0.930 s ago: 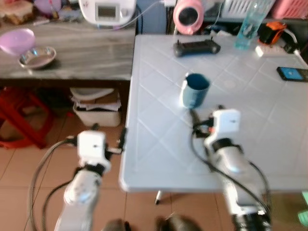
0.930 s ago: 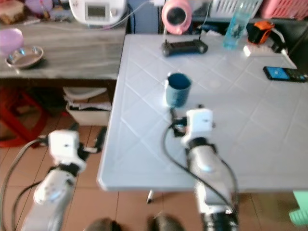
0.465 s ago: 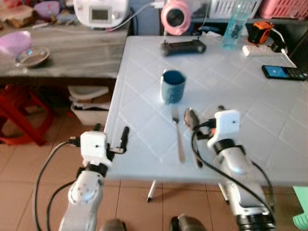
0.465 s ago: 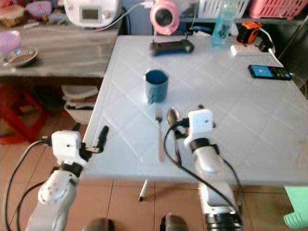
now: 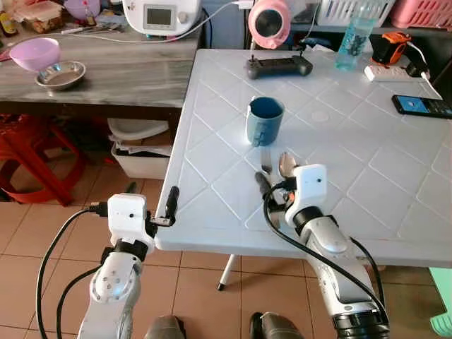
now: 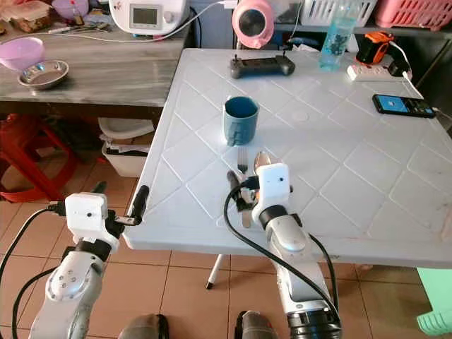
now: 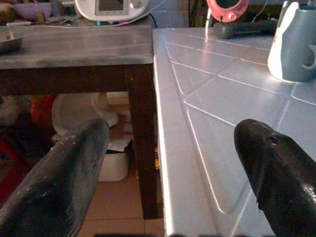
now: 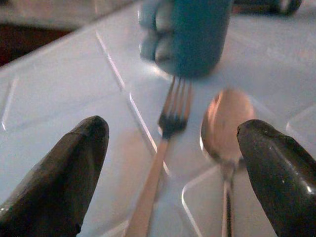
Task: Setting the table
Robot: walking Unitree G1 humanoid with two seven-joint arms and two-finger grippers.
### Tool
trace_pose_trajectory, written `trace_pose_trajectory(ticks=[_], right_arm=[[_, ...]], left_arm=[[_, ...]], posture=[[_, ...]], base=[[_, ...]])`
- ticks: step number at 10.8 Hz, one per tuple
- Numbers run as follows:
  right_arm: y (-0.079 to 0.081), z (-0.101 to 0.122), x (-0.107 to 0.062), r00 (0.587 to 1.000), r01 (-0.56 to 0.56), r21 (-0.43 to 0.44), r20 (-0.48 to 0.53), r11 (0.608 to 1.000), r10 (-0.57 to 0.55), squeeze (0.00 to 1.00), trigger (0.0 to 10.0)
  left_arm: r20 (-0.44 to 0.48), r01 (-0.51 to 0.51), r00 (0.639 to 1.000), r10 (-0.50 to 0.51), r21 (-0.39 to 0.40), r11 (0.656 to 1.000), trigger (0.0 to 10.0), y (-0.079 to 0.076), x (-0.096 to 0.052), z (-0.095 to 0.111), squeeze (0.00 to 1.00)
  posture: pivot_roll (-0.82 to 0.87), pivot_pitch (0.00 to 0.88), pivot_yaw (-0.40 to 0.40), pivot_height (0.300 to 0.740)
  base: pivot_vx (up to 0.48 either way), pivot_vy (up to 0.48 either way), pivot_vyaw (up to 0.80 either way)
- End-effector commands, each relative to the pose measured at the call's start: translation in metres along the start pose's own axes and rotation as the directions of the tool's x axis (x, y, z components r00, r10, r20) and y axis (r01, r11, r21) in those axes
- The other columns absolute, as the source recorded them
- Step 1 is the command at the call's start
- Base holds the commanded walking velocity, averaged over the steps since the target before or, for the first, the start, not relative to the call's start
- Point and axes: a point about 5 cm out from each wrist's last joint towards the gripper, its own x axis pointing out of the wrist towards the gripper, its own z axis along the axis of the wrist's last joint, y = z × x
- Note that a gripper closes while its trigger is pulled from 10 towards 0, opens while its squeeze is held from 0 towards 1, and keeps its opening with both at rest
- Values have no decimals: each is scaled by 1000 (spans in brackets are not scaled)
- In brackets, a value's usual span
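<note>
Black game controller (image 5: 275,66), pink fan (image 5: 270,20), water bottle (image 5: 351,39), phone (image 5: 422,106), red stool (image 5: 28,152)

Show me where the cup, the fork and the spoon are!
cup (image 5: 265,120), left eye view, on its blue side
fork (image 8: 174,111), right wrist view, on the tines
spoon (image 8: 227,123), right wrist view, on the bowl

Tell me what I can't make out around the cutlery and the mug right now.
- Fork and spoon handles: in the head views the right gripper and its wrist cover them; the right wrist view cuts them off at its edge.
- Blue mug: its contents can't be judged; the right wrist view crops its top and blurs it.
- Left gripper, open, hangs at the white table edge; whether it touches is unclear.
</note>
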Motion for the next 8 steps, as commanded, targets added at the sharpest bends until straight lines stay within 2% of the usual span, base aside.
trace_pose_trajectory(ticks=[1,5,8], right_arm=[[2,2,0,1000,-6,15,-7,1000,6,0,10000],[12,8,11,999,-18,70,-47,997,21,0,10000],[20,15,11,996,-36,108,-82,993,45,0,10000]], left_arm=[[-6,17,1000,-17,2,1000,10000,-2,-2,1,0],[-12,27,1000,-27,7,1000,10000,-3,-4,1,0],[-21,29,999,-29,7,1000,10000,-3,-7,1,0]], posture=[[47,146,25,740],[54,163,26,740],[57,170,25,740]], base=[[0,0,0],[0,0,0],[0,0,0]])
